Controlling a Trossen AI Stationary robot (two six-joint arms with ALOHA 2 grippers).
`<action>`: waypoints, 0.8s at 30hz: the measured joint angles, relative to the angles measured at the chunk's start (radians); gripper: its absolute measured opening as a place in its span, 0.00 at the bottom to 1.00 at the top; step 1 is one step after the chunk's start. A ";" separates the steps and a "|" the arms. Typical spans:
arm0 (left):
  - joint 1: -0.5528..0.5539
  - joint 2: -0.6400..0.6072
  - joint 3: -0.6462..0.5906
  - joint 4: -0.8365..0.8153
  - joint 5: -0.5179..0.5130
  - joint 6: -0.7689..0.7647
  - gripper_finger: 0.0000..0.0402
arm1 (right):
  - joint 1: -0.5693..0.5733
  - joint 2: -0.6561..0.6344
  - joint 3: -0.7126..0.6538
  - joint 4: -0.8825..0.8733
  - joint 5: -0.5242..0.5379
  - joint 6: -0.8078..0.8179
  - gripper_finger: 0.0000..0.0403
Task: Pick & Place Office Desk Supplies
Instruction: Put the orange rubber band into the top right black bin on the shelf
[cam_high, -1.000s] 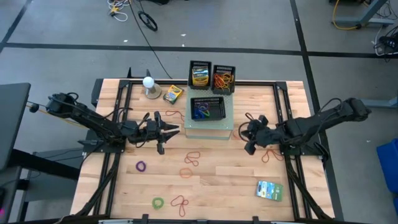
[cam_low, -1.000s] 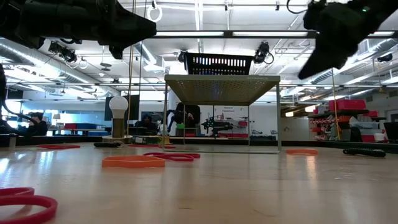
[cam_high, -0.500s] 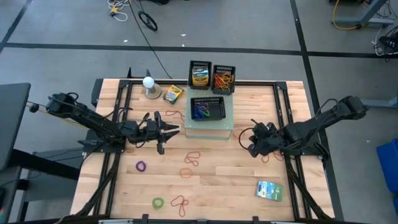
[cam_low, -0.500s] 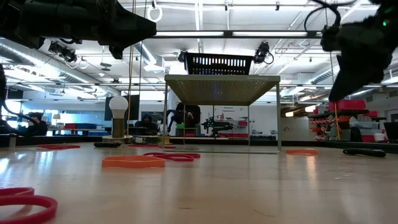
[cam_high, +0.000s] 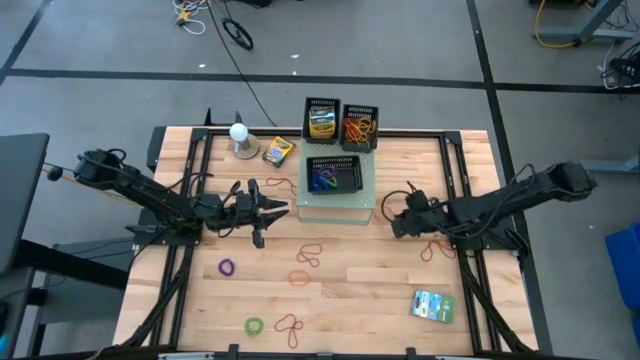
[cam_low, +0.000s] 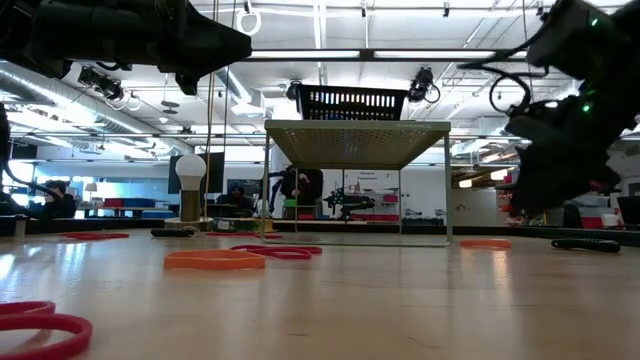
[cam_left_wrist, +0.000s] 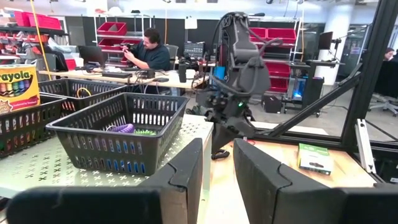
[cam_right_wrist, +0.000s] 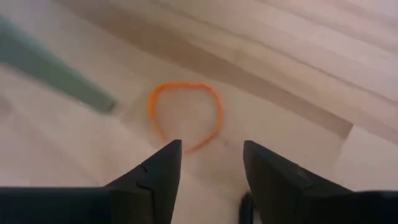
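Since 1 s ago, right gripper (cam_high: 397, 226) was lowered twd table (cam_high: 380, 290) beside the raised stand, fingers now spread over orange rubber band (cam_right_wrist: 185, 116) lying flat. Band should be straddled w/ one finger inside loop, then pinched. Left gripper (cam_high: 283, 208) waits mid-table, part-closed, empty.

Even, bright overhead light fills the high view; the table (cam_high: 380, 290) shows only short, soft shadows under the arms. In the low view, ceiling strip lights (cam_low: 330, 55) glare white and reflect as a sheen on the wood, leaving both arms as dark silhouettes; the near bands (cam_low: 40, 322) are out of focus. The right wrist view is soft, its orange band (cam_right_wrist: 185, 116) blurred. The left wrist view's near fingers (cam_left_wrist: 186, 177) are blurred.
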 joint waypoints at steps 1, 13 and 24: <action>0.000 0.000 0.000 0.000 0.000 0.000 0.24 | -0.015 0.000 -0.021 0.039 0.005 0.000 0.46; 0.000 0.000 0.000 0.000 0.000 0.000 0.24 | -0.113 0.026 -0.135 0.313 0.062 -0.087 0.36; 0.000 -0.001 0.000 -0.008 0.000 0.000 0.24 | -0.113 0.222 -0.075 0.318 0.030 -0.118 0.36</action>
